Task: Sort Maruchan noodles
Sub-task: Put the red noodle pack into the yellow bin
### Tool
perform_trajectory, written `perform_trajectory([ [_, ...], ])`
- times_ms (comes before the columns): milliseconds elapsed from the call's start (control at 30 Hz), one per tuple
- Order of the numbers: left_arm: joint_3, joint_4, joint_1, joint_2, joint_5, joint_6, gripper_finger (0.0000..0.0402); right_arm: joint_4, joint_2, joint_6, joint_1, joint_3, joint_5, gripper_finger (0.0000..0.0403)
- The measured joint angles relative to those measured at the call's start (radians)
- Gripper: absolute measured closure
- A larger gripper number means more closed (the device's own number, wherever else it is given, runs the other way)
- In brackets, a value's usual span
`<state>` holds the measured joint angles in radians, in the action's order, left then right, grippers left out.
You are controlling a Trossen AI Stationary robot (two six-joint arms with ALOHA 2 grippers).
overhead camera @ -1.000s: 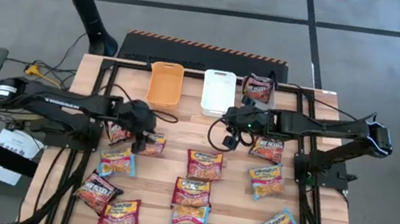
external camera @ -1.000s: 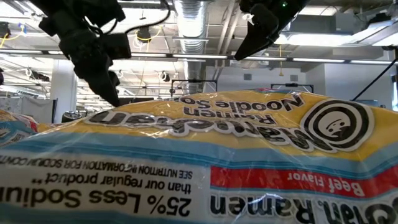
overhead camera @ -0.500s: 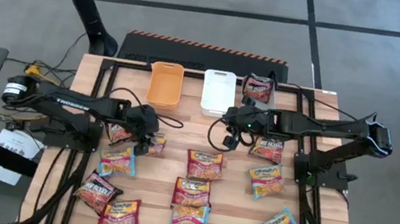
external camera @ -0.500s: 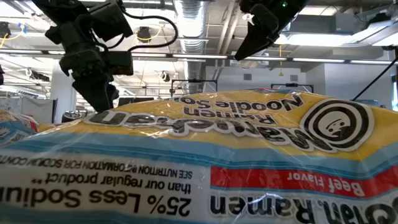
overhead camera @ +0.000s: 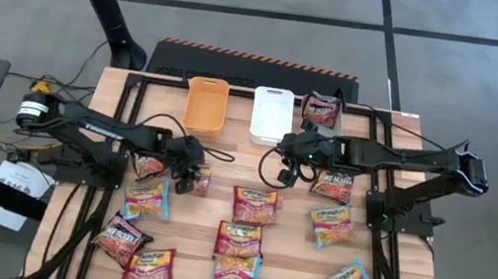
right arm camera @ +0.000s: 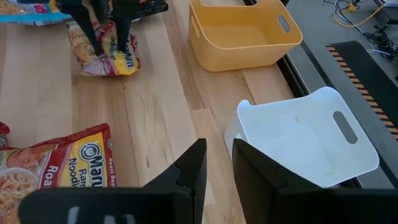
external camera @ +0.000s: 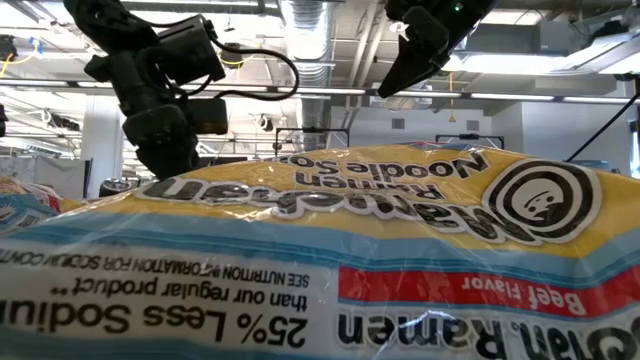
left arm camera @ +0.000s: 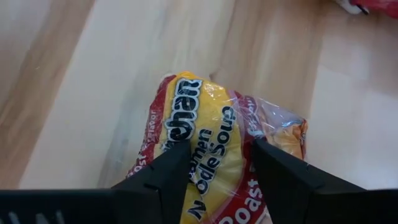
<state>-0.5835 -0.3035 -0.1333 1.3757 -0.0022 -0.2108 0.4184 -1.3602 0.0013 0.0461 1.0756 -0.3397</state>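
Wooden table (overhead camera: 291, 256), left end effector (left arm camera: 217, 163) straddling yellow ramen packet (left arm camera: 208, 134)

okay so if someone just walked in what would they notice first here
Ramen packets lie scattered over the wooden table, with an orange bin and a white bin at its far edge. The left tool straddles a yellow-and-red packet left of centre; the right tool hangs near the white bin.
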Motion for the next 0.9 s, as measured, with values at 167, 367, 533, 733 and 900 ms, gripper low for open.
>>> perform_trajectory([
  [167, 0.0, 0.001, 0.0, 0.01, -0.001, 0.001, 0.0286, 0.0, 0.0, 0.0, 0.0, 0.0, 0.0, 0.03],
  [367, 0.004, 0.034, -0.002, 0.014, 0.032, 0.023, 0.0347, 0.0, 0.0, 0.0, 0.0, 0.0, 0.0, 0.03],
  [533, 0.006, 0.063, -0.002, 0.016, 0.091, 0.064, 0.0392, 0.0, 0.0, 0.0, 0.0, 0.0, -0.001, 0.03],
  [733, 0.009, 0.117, -0.001, 0.018, 0.113, 0.089, 0.0399, 0.0, 0.0, 0.0, 0.0, 0.0, -0.001, 0.03],
  [900, 0.011, 0.176, 0.0, 0.02, 0.158, 0.106, 0.0401, 0.0, 0.0, -0.001, 0.0, 0.0, -0.002, 0.03],
])
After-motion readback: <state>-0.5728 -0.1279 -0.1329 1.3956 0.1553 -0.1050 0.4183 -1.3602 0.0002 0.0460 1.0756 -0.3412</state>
